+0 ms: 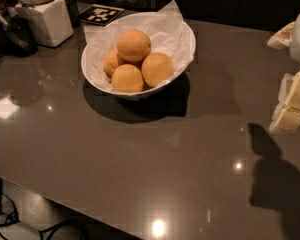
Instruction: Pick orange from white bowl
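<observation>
The white bowl (pixel 140 92) stands on the dark grey table at the back centre, lined with crumpled white paper (pixel 167 24). Several yellow-orange oranges are piled in it: one on top (pixel 134 45), one at the right (pixel 157 69), one at the front (pixel 127 78) and one partly hidden at the left (pixel 111 61). My gripper (pixel 291 106), cream and white, hangs at the right edge of the view, above the table and well to the right of the bowl. It touches nothing and holds nothing that I can see. Part of it is cut off by the view's edge.
A white squarish canister with a ribbed lid (pixel 46 19) stands at the back left, a dark pot (pixel 17 34) beside it. A black-and-white marker card (pixel 101 15) lies behind the bowl. The table's front edge (pixel 65 201) runs diagonally at the lower left, with cables (pixel 10 219) on the floor below.
</observation>
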